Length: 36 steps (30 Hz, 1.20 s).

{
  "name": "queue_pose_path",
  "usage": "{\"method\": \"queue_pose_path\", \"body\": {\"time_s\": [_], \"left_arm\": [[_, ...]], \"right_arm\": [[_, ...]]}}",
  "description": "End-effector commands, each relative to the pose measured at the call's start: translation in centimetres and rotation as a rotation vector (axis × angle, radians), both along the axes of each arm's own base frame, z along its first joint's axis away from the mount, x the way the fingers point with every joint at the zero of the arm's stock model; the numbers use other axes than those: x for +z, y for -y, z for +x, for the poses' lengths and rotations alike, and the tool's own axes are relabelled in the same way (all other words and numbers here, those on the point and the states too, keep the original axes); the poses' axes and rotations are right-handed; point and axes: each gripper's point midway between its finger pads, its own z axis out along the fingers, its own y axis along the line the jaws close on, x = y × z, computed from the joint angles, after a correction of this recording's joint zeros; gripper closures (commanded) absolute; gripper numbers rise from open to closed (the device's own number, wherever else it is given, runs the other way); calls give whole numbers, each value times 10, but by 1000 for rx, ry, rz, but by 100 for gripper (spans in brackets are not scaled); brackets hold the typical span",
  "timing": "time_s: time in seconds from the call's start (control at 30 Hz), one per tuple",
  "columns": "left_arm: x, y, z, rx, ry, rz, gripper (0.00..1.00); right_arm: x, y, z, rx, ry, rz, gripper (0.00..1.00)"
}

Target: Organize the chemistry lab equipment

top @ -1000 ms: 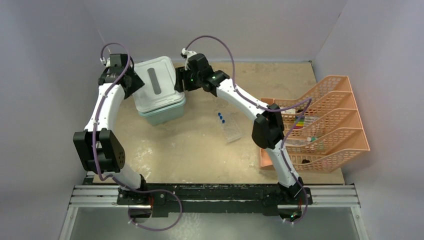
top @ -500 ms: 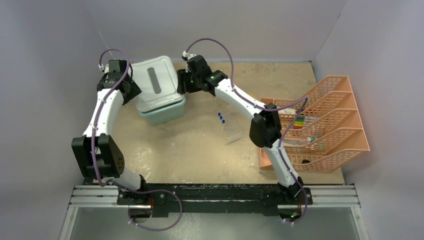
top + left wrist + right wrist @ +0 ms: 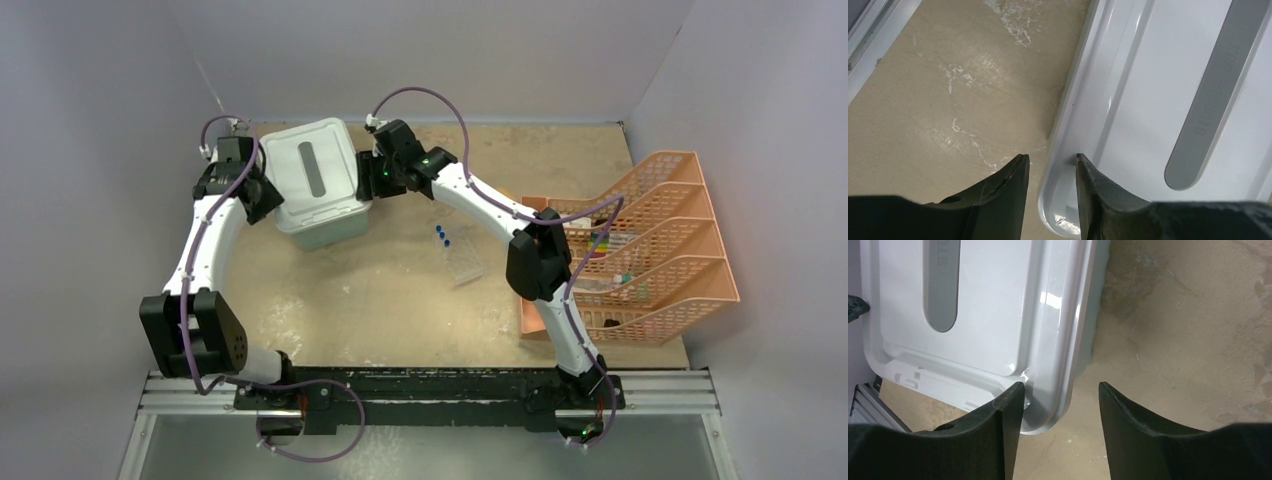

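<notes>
The teal tub (image 3: pixel 336 232) with its white lid (image 3: pixel 295 195) stands at the back left of the table. My left gripper (image 3: pixel 262 197) is at the lid's left edge. In the left wrist view its jaws (image 3: pixel 1049 158) straddle the lid's rim (image 3: pixel 1058 175), with one finger on the lid top and the other just clear of the outer side. My right gripper (image 3: pixel 366 180) is open at the lid's right edge, one finger over the lid corner (image 3: pixel 1048 410) and the other over bare table. A clear rack (image 3: pixel 463 262) with blue-capped tubes (image 3: pixel 441 234) lies mid-table.
An orange tiered mesh tray (image 3: pixel 650 270) stands at the right edge, with small coloured items (image 3: pixel 600 246) on its tiers. Grey walls close in the back and both sides. The right arm's elbow (image 3: pixel 538 262) hangs beside the tray.
The left gripper has slid along the lid's left edge towards the near side and its jaws have narrowed around the rim. The right gripper has moved along the lid's right edge towards the near side.
</notes>
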Motion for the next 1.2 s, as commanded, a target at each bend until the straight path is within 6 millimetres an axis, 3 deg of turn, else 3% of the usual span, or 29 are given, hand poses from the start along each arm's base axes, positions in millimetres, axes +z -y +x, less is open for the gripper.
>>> {"method": "queue_pose_path", "body": {"time_s": [0.0, 0.13, 0.23, 0.43, 0.53, 0.73, 0.87, 1.0, 1.17], "left_arm": [[1, -1, -16, 13, 13, 1, 63], [-1, -1, -18, 15, 15, 4, 63], [15, -4, -5, 12, 61, 22, 59], [75, -24, 41, 41, 218, 114, 49], [85, -31, 72, 57, 269, 141, 46], [58, -42, 127, 12, 244, 138, 47], [32, -43, 155, -34, 255, 61, 55], [18, -46, 165, -44, 234, 49, 59], [-17, -54, 154, 11, 122, 57, 65]], "right_arm": [[-3, 13, -20, 32, -58, -54, 42], [2, 7, -20, 36, -66, -32, 42], [18, 3, -14, 47, -31, -18, 42], [74, -2, -14, 95, 79, 98, 37], [91, 5, -7, 77, 108, 118, 36], [102, 17, -6, 55, 134, 128, 36], [103, 20, -10, 57, 143, 140, 36], [104, 23, -12, 51, 147, 132, 36], [95, 30, -12, 26, 133, 114, 36]]}}
